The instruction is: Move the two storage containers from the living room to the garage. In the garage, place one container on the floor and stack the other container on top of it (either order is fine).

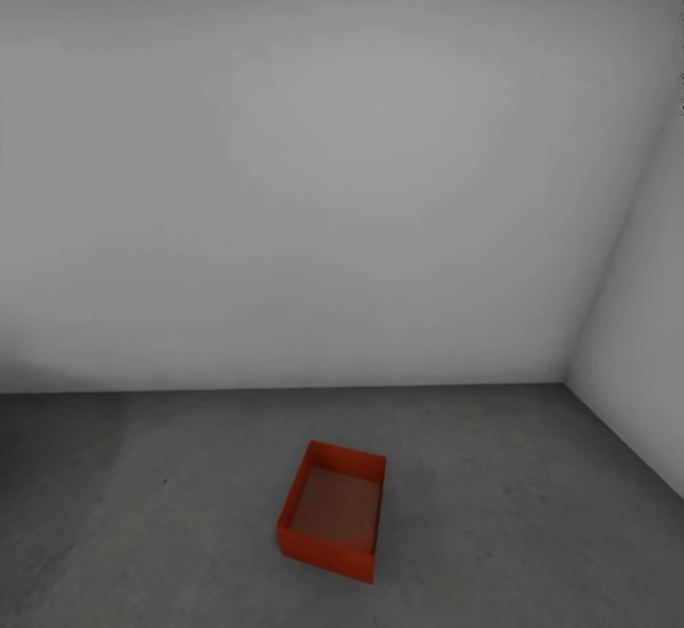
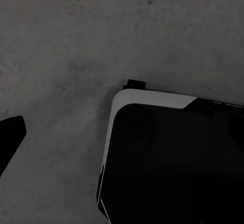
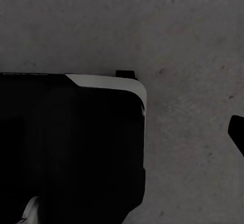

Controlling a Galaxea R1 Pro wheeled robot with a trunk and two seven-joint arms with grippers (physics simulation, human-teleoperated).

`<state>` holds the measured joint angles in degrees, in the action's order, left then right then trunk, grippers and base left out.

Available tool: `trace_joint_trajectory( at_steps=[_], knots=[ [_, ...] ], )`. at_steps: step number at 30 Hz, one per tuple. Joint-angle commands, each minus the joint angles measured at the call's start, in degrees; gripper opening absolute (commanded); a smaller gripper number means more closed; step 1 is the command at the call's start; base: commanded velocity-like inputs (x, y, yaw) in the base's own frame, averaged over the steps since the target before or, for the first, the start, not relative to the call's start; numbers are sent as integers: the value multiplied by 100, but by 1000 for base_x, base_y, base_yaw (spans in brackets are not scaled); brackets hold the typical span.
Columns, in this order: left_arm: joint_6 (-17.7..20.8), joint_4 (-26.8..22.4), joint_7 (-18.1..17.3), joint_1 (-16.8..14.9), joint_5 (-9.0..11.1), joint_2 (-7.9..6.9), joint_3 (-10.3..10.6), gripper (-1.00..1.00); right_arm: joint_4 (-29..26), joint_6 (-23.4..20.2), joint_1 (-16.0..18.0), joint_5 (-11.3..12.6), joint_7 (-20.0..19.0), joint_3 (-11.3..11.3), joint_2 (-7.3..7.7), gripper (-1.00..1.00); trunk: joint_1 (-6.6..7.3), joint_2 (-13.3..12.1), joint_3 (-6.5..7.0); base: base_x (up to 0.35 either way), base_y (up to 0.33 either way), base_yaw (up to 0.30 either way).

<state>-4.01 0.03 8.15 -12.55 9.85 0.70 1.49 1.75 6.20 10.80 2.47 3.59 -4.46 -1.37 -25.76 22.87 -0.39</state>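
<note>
Left wrist view: cam is aimed down at the mottled grey concrete floor (image 2: 71,41), with the robot's dark, white-edged base (image 2: 173,163) seen below it. One dark finger tip (image 2: 10,135) is seen at the frame edge; its partner is out of frame, so how far the left fingers are spread can't be told, and nothing is seen held. Right wrist view is much the same: floor (image 3: 193,31), the base (image 3: 71,148), and a sliver of one dark finger (image 3: 237,132) at the edge; state of the right fingers can't be told either.

Head view: one orange-red storage container (image 1: 334,510) is set on the garage floor (image 1: 142,514), open side up, well out from the white back wall (image 1: 323,181) and left of the side wall (image 1: 636,324). Its long axis seems to run roughly away from the cam, twisted slightly to the right, though foreshortening makes this unsure. No obstruction is seen around it.
</note>
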Motion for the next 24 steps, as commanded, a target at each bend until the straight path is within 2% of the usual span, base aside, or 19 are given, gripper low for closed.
trace_joint_trajectory(
  at_steps=[1,24],
  knots=[
    [-21,6,12,-1,48,1,18,100,19,31,5,25,19,-46,-3,100,-3,5,5,0,0,0],
    [-36,-3,12,28,44,0,18,100,10,-49,2,6,85,-50,39,100,-3,5,38,0,0,-1]
  ],
)
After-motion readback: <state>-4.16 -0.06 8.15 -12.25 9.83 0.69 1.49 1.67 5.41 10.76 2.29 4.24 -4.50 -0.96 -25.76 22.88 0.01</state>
